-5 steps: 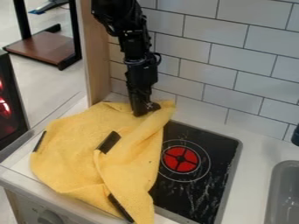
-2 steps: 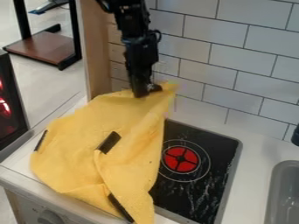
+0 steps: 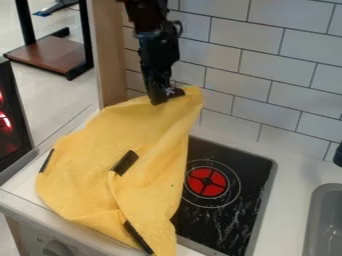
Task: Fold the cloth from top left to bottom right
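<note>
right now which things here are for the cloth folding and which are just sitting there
For the job:
- yellow cloth
- black gripper, at the cloth's far edge

Just there:
- stove top with red burner mark, partly under the cloth
- grey sink

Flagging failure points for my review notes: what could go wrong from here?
The gripper holds the yellow cloth only by its raised top edge, so it might slip out. The cloth's lower half already has a diagonal crease, so folding could bunch it rather than lay it flat. It also reaches the counter's front edge, so a pull that way might drag it over.
</note>
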